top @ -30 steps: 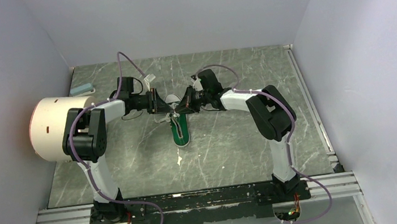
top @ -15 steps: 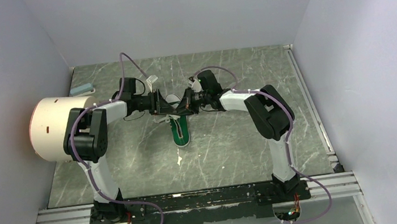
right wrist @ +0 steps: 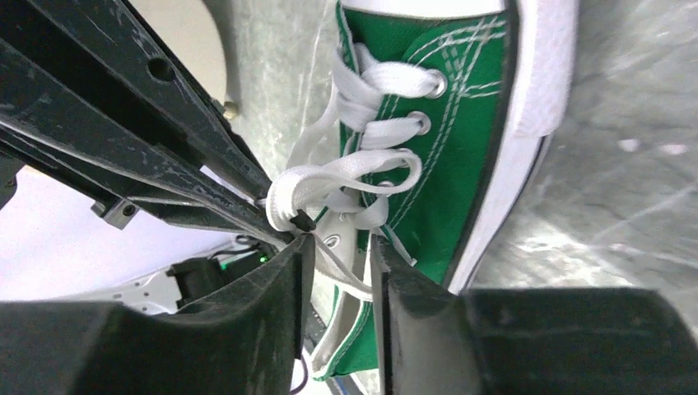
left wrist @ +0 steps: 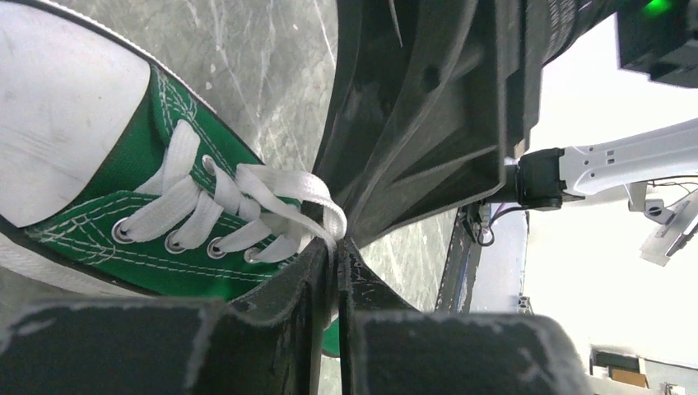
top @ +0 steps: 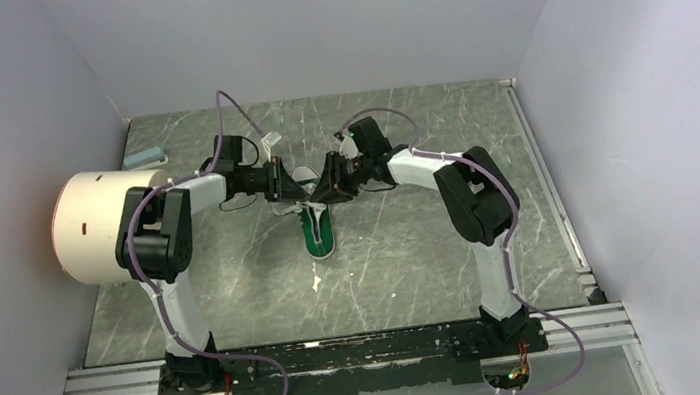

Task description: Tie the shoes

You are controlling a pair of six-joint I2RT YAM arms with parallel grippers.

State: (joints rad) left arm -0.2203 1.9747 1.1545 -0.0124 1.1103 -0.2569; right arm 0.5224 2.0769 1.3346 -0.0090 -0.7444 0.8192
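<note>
Green shoe [top: 318, 232] on table [top: 413, 250], about mid-width, nearer far edge than near edge. Left gripper [left wrist: 336, 271] closed, pinching loop of white laces [left wrist: 247, 185] just above tongue. Right gripper [right wrist: 342, 271] beside it, fingers parted, loose strands in gap, nothing clamped. Judgement: shoe light, likely slides if tugged hard. Laces limp, flat, slippery; take hold mid-loop, not at tip.

Pale lilac walls [top: 304, 22] enclose a grey-green marbled tabletop [top: 404, 261] under even light.
</note>
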